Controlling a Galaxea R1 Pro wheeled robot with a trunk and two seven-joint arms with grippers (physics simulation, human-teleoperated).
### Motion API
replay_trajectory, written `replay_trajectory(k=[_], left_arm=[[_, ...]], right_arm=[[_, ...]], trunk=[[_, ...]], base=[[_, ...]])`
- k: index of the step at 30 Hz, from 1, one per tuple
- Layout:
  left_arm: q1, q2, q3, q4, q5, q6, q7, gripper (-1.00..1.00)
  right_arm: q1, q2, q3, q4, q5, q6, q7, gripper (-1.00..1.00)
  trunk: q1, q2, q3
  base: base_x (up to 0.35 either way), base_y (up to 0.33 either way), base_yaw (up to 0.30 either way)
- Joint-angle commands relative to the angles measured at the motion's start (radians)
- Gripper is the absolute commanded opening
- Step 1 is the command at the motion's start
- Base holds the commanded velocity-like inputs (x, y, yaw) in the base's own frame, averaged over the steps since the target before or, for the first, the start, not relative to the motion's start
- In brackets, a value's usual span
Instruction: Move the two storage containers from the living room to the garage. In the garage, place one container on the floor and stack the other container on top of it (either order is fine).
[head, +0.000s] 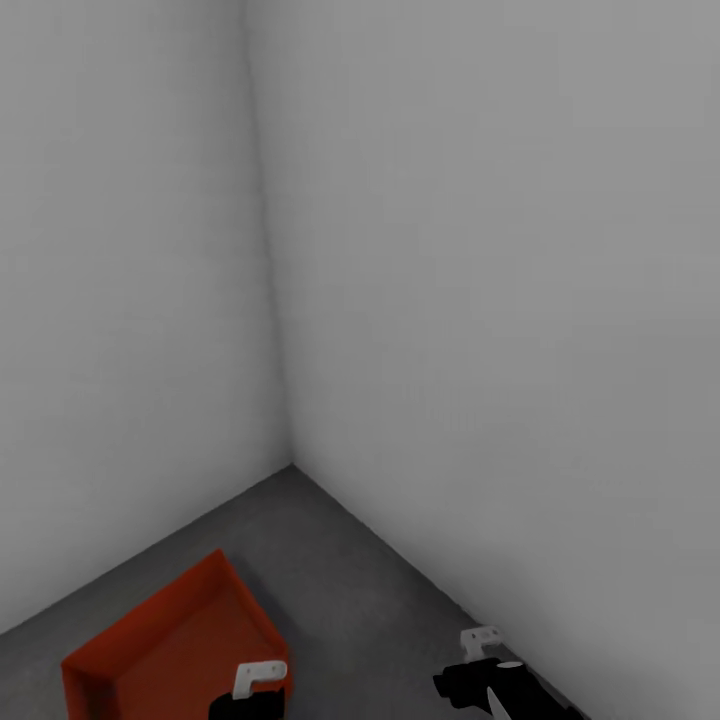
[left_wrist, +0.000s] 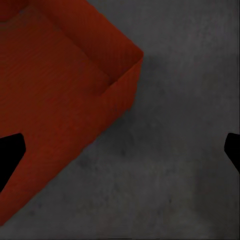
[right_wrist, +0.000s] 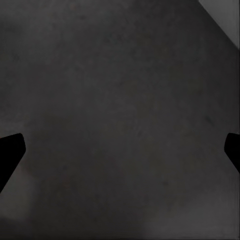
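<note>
Both end effectors stand released and empty: left end effector (left_wrist: 120, 150) above the floor (head: 330, 560) beside the container's corner, right end effector (right_wrist: 120, 150) over bare concrete. White walls (head: 480, 300) meet in a corner. One red-orange storage container (head: 170, 640) sits on the floor near it.

In the head view, the left gripper (head: 250, 700) appears as a glossy black body carrying a small white angled bracket on its upper side. The right gripper (head: 490, 680) looks alike: a black, rounded housing with a white bracket standing above it and a slim pale, blade-like strip running down its near face. In each wrist view the fingertips (left_wrist: 11, 152) are plain matte-black wedges with slanted edges, entering from opposite sides of the picture, with no screws, cables or markings that can be made out (right_wrist: 11, 152).
</note>
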Motion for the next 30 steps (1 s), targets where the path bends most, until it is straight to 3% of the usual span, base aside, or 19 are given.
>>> replay_trajectory(k=[1, 25, 30], left_arm=[[0.003, 0.000, -0.002, 0.000, 0.004, -0.004, 0.003, 1.00], [0.014, 0.001, 0.000, 0.000, 0.007, -0.022, 0.003, 1.00], [0.015, 0.000, -0.001, 0.000, 0.003, -0.022, 0.003, 1.00]], right_arm=[[0.000, 0.000, 0.002, -0.002, 0.003, 0.005, 0.002, 1.00], [0.000, 0.000, 0.003, -0.002, 0.003, 0.005, 0.002, 1.00], [0.000, 0.000, 0.003, -0.002, 0.003, 0.005, 0.002, 1.00]], trunk=[[-0.004, 0.007, 0.002], [-0.096, 0.175, 0.077], [-0.096, 0.175, 0.077]], base=[[-0.019, 0.000, -0.249], [-0.002, 0.000, -0.243], [0.000, 0.000, -0.242]])
